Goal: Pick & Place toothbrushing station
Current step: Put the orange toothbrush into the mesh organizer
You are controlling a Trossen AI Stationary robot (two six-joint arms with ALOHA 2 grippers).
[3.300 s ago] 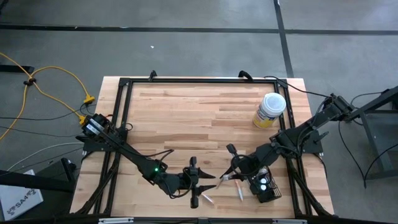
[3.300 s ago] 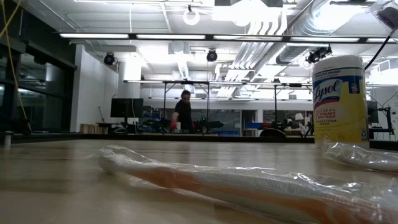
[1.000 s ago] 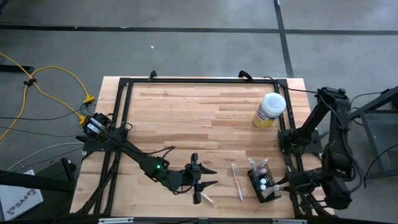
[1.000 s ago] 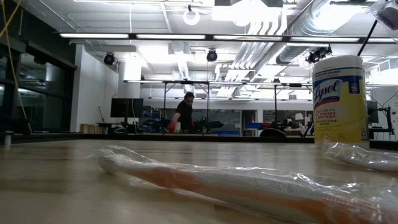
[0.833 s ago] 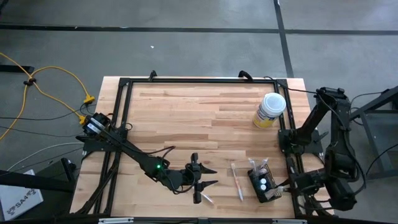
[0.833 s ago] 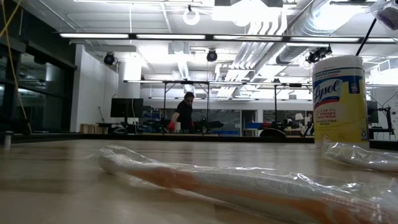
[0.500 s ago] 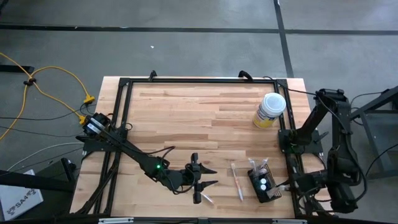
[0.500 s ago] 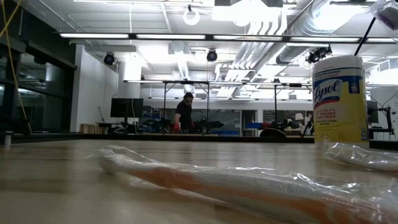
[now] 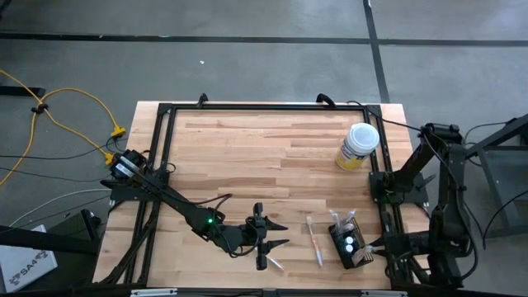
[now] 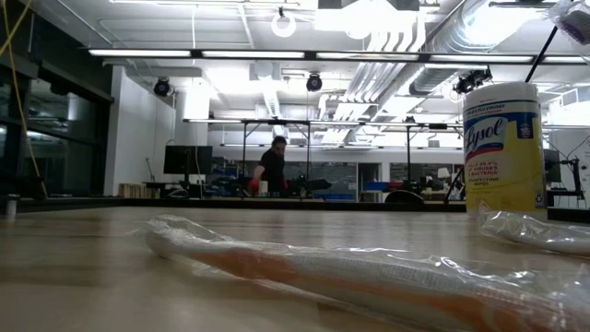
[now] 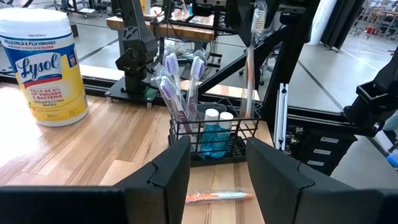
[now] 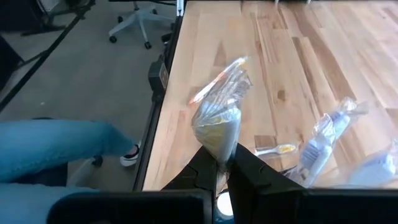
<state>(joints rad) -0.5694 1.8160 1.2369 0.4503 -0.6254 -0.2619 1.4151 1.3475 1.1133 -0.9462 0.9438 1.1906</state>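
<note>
The black wire-mesh basket [image 9: 351,246] stands on the table near its near right corner. In the left wrist view the basket [image 11: 214,134] holds wrapped purple toothbrushes [image 11: 177,81] and two small blue bottles [image 11: 216,127]. My right gripper [image 9: 370,247] is just right of the basket, shut on a wrapped toothbrush [image 12: 217,118]. My left gripper [image 9: 276,235] is open and empty near the near edge, facing the basket, with a wrapped toothbrush [image 9: 275,264] lying beside it. My right gripper [image 12: 222,163] pinches the wrapped toothbrush by one end of its clear wrapper [image 12: 219,144] between its two fingers. It comes from the right and slants down. The toothbrush [image 11: 250,62] hangs upright below the fingers, its lower end [image 11: 245,115] at the basket's rim; whether it is inside, I cannot tell.
A yellow Lysol canister [image 9: 358,146] stands at the far right. A wrapped toothbrush [image 9: 314,239] lies on the table left of the basket. Black frame rails [image 9: 264,106] run along the table's edges. A person's leg [image 12: 62,149] shows on the floor beyond the table's edge.
My right arm's wrist and forearm have swung a long way toward the table's near right corner. Its gripper is now beside the basket, shut on the wrapped toothbrush.
</note>
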